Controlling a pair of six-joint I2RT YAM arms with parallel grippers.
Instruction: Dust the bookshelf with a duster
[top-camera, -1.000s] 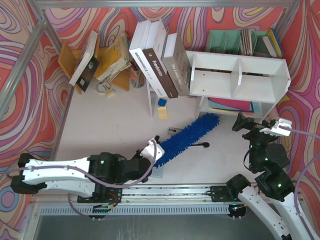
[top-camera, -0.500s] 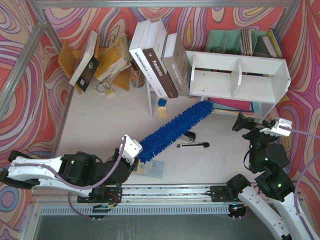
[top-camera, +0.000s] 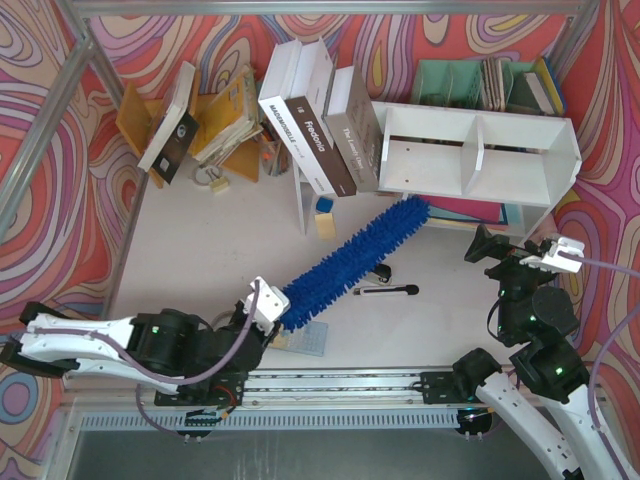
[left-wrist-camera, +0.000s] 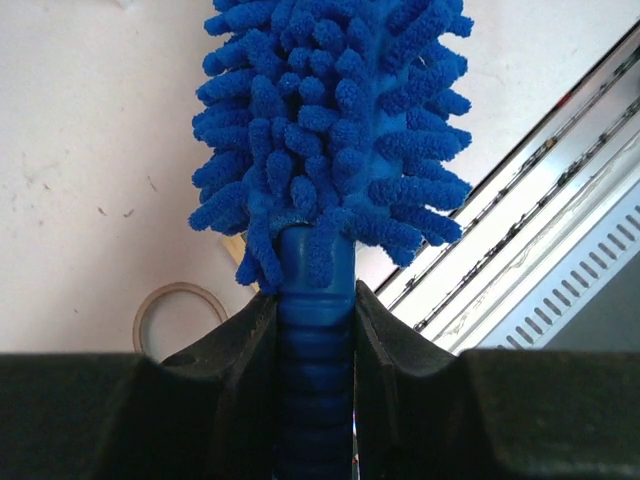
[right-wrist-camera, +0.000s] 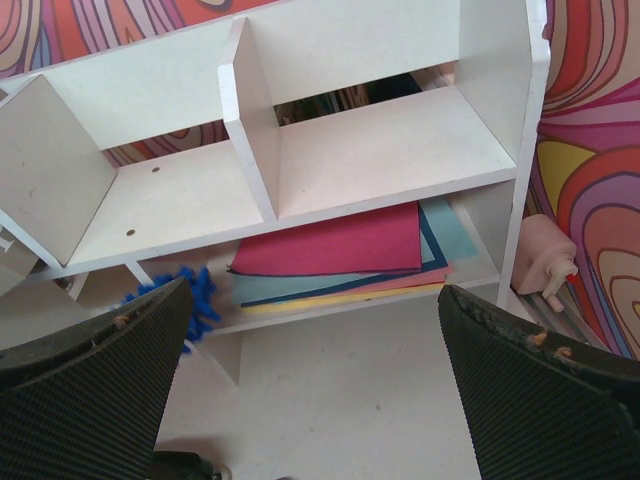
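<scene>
Top external view: clamps duster handle in left gripper, tip near bookshelf lower corner; holds right gripper spread, empty.

Left end effector pulled back leftward; duster tip swung toward bookshelf.

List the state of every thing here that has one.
White two-tier bookshelf: upright, both upper compartments empty, coloured sheets stacked flat on the lower tier.
Fluffy blue microfibre duster: gripped at its handle, tip near the bookshelf's lower tier.
Left gripper: fingers shut on the duster's handle.
Right gripper: fingers open, holding nothing, facing the bookshelf.
</scene>
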